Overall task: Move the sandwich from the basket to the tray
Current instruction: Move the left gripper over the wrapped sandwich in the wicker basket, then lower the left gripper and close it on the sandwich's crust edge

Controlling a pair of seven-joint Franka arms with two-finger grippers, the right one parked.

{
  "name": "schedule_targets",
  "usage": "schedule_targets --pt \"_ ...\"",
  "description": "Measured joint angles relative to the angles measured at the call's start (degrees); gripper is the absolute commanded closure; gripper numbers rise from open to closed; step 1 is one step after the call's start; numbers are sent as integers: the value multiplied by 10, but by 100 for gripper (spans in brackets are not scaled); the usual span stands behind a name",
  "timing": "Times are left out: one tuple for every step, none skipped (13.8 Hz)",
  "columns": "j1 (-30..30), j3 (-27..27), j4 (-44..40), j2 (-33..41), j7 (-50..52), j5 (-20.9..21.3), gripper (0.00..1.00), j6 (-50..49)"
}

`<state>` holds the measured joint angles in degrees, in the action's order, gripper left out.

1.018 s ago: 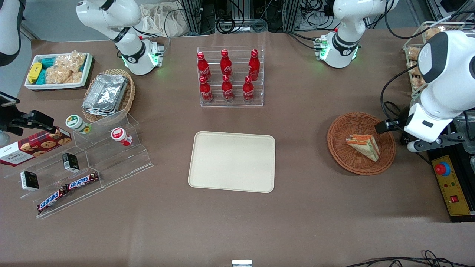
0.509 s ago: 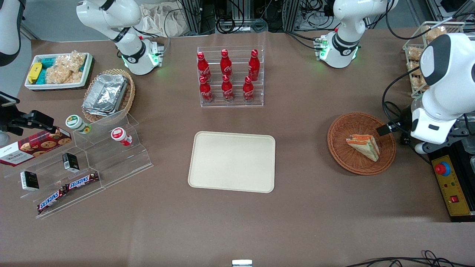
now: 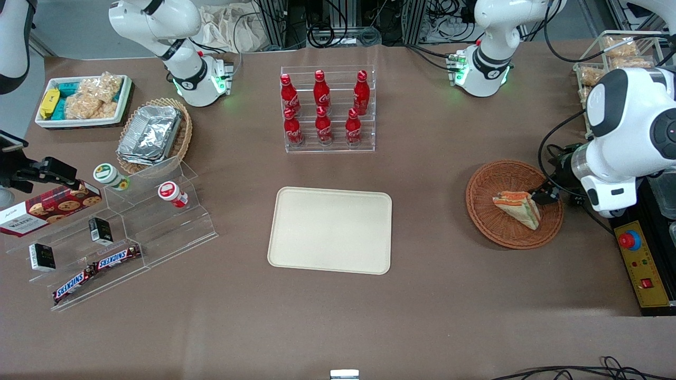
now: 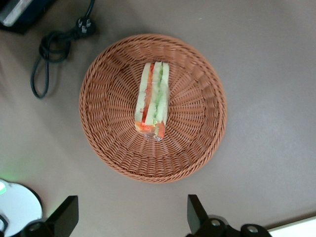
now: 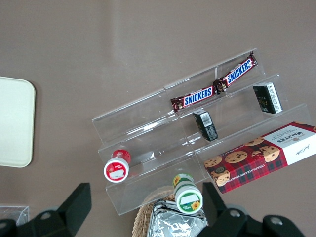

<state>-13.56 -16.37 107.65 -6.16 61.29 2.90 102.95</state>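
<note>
The sandwich (image 3: 517, 209), a wrapped wedge with orange and green layers, lies in the round reddish-brown basket (image 3: 486, 182), toward the working arm's end of the table. In the left wrist view the sandwich (image 4: 153, 101) lies on its side across the middle of the basket (image 4: 207, 143). My gripper (image 3: 546, 194) hangs above the basket's rim, on the side nearest the working arm. It is open (image 4: 131, 217), its black fingers (image 4: 66, 217) wide apart with only bare table between them, clear of the basket. The cream tray (image 3: 330, 229) lies empty at the table's middle.
A rack of red cola bottles (image 3: 327, 111) stands farther from the camera than the tray. A black and yellow control box (image 3: 641, 266) and a coiled cable (image 4: 47, 54) lie beside the basket. A clear stepped shelf of snacks (image 3: 121, 227) stands toward the parked arm's end.
The working arm's wrist has swung lower and closer to the basket. Its dark fingertip still hangs high above the basket's rim.
</note>
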Motion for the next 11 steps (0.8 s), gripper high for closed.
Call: schedule_targets --pt "-14 0 15 0 3 -4 1 21" --pt "-29 1 32 -1 3 -6 1 47" --pt "-41 2 53 -3 3 -7 1 77" --pt "-49 2 75 -4 4 -8 1 112" --pt "-52 2 99 -7 6 -9 1 149" --pt "-53 2 121 -10 8 -9 1 186" --pt "-53 2 142 -15 11 -9 1 218" --pt "-54 2 158 -20 13 -9 1 243" --pt "-56 2 169 -26 13 -9 1 259" --pt "-57 2 174 -31 13 -9 1 269" --pt "-57 2 176 -35 13 -9 1 276"
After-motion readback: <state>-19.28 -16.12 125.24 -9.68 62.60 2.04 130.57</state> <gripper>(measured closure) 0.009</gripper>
